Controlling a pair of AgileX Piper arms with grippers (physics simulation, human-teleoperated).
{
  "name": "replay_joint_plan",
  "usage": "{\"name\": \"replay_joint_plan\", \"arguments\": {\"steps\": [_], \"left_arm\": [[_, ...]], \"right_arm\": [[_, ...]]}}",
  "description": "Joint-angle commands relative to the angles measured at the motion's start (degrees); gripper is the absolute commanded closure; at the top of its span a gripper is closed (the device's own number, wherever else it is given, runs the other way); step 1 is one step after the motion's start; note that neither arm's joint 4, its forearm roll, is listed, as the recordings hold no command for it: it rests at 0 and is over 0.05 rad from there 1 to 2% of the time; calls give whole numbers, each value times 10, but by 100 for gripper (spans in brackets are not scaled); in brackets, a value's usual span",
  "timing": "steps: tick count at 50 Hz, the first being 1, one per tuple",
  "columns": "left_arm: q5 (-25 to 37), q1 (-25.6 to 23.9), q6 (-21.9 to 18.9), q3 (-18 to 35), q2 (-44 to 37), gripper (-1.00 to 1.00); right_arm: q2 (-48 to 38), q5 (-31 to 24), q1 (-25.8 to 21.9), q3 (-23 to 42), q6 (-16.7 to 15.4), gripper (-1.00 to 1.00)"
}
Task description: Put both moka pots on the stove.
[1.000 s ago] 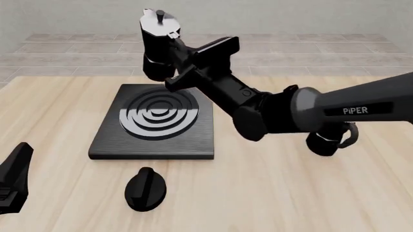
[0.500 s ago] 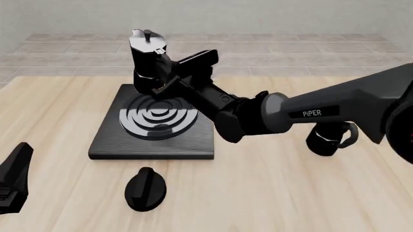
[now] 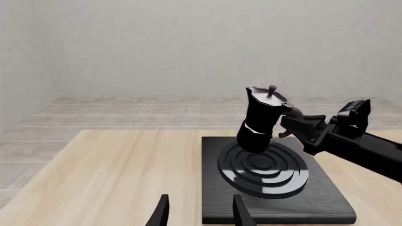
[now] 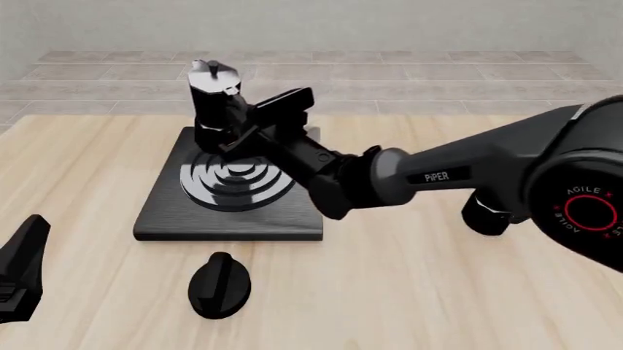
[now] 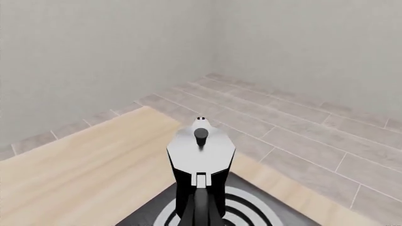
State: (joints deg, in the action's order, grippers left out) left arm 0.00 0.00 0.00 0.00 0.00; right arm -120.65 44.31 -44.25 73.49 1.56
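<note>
The right gripper (image 4: pixel 236 130) is clamped on a moka pot (image 4: pixel 211 102), holding it by its handle side just above the far part of the stove (image 4: pixel 185 211), tilted slightly. The second moka pot (image 4: pixel 489 213) stands on the table (image 4: pixel 409 292) behind the right arm. The left gripper (image 3: pixel 199 214) hangs with fingers apart, near the black oval knob (image 4: pixel 219 285).

On my front view I read "PiPER" in white on the right arm (image 4: pixel 457 171), on its grey link. At about four o'clock from that, a red ring on the arm's big round joint (image 4: pixel 584 211) carries "AGILE" in white letters; any further letters are cut off.
</note>
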Motion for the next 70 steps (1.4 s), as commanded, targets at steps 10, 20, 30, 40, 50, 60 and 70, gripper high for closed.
{"name": "replay_joint_plan", "arguments": {"steps": [10,20,30,40,50,60,70], "left_arm": [[0,0,0,0,0,-100],[0,0,0,0,0,-100],[0,0,0,0,0,-100],[0,0,0,0,0,-100],[0,0,0,0,0,-100],[0,0,0,0,0,-100],[0,0,0,0,0,-100]], "right_arm": [[-15,-1,-8,37,10,100],[-22,0,-13,35,14,100],[-30,-4,-22,39,12,100],[-40,-9,-27,47,10,100],[-43,-7,-28,47,11,100],[-46,-9,-26,52,10,100],[-45,-20,-35,54,4,-100]]}}
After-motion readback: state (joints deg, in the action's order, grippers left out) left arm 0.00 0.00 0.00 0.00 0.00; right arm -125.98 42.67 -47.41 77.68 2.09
